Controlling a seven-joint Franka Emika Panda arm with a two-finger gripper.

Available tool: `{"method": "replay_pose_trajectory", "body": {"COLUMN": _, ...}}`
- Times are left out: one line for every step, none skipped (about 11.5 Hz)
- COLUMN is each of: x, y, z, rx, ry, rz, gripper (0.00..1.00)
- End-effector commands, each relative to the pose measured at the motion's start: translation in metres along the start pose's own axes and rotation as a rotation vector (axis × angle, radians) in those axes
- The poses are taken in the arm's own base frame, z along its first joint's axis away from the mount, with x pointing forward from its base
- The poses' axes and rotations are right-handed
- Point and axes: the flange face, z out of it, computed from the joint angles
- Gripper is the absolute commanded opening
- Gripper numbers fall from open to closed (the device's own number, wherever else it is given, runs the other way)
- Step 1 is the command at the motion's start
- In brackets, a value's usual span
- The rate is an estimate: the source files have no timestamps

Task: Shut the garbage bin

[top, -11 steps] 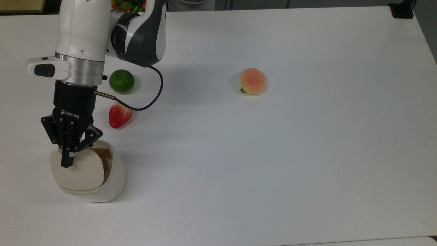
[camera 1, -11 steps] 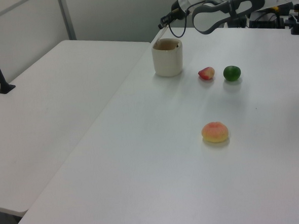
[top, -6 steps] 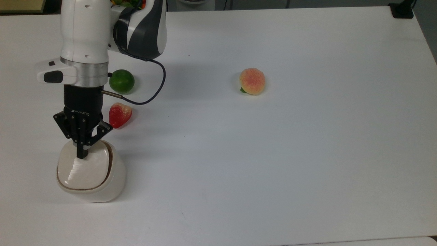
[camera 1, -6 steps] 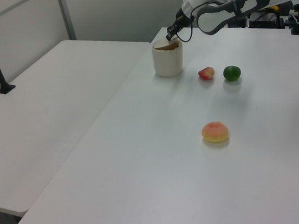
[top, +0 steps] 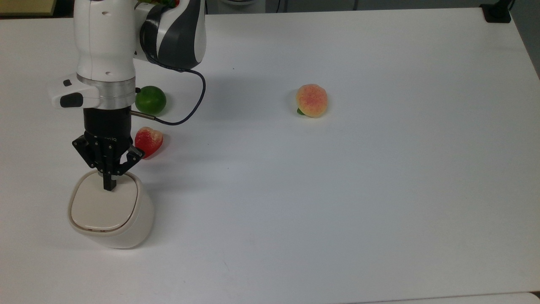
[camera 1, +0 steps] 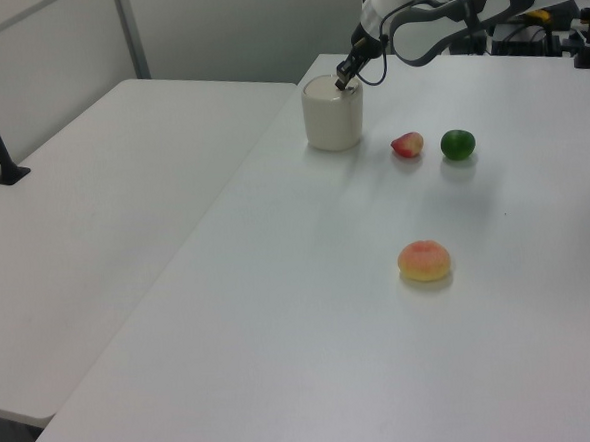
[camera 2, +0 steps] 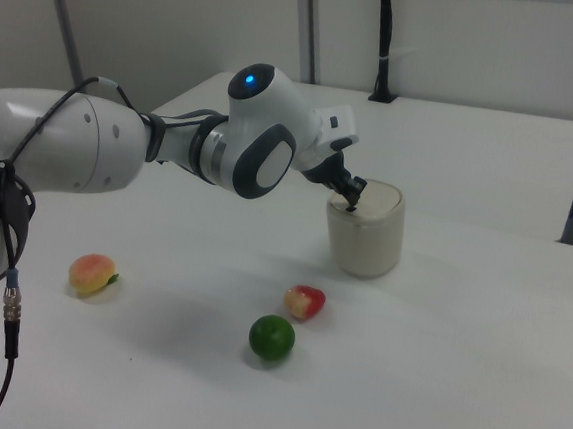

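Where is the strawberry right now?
In the top view, the strawberry lies on the table at the left, between the lime above it and the garbage bin below.

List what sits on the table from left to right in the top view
Bin → strawberry and lime, nearly level with each other left to right → peach.
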Motion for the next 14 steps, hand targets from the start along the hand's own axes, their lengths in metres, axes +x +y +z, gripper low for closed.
{"method": "replay_pose_trajectory", "body": {"x": -0.021, "y": -0.002, "z": 0.009, "rx": 0.000, "ry": -0.077, "rz": -0.040, "gripper": 0.00}}
{"method": "replay_pose_trajectory", "body": {"x": -0.023, "y": -0.001, "z": 0.012, "rx": -0.003, "ry": -0.082, "rz": -0.043, "gripper": 0.00}}
{"method": "replay_pose_trajectory", "body": {"x": -0.026, "y": -0.001, "z": 0.016, "rx": -0.005, "ry": -0.088, "rz": -0.046, "gripper": 0.00}}
{"method": "replay_pose_trajectory", "body": {"x": -0.024, "y": 0.000, "z": 0.015, "rx": -0.006, "ry": -0.085, "rz": -0.046, "gripper": 0.00}}
{"method": "replay_pose_trajectory", "body": {"x": -0.021, "y": 0.004, "z": 0.010, "rx": -0.007, "ry": -0.076, "rz": -0.037, "gripper": 0.00}}
{"method": "replay_pose_trajectory", "body": {"x": -0.017, "y": 0.005, "z": 0.005, "rx": -0.007, "ry": -0.068, "rz": -0.032, "gripper": 0.00}}
{"method": "replay_pose_trajectory", "body": {"x": -0.010, "y": 0.007, "z": -0.008, "rx": -0.006, "ry": -0.055, "rz": -0.025, "gripper": 0.00}}
{"method": "replay_pose_trajectory", "body": {"x": -0.004, "y": 0.008, "z": -0.019, "rx": -0.003, "ry": -0.052, "rz": -0.017, "gripper": 0.00}}
{"method": "replay_pose_trajectory", "body": {"x": 0.002, "y": 0.009, "z": -0.034, "rx": -0.001, "ry": -0.055, "rz": -0.012, "gripper": 0.00}}
{"method": "replay_pose_trajectory", "body": {"x": 0.008, "y": 0.009, "z": -0.052, "rx": 0.002, "ry": -0.065, "rz": -0.007, "gripper": 0.00}}
{"method": "replay_pose_trajectory", "body": {"x": 0.014, "y": 0.011, "z": -0.074, "rx": 0.003, "ry": -0.088, "rz": -0.001, "gripper": 0.00}}
{"method": "replay_pose_trajectory", "body": {"x": 0.017, "y": 0.009, "z": -0.096, "rx": 0.010, "ry": -0.131, "rz": 0.003, "gripper": 0.04}}
{"method": "replay_pose_trajectory", "body": {"x": 0.019, "y": 0.009, "z": -0.120, "rx": 0.027, "ry": -0.178, "rz": 0.021, "gripper": 0.26}}
{"method": "replay_pose_trajectory", "body": {"x": 0.019, "y": 0.007, "z": -0.143, "rx": 0.057, "ry": -0.226, "rz": 0.043, "gripper": 0.44}}
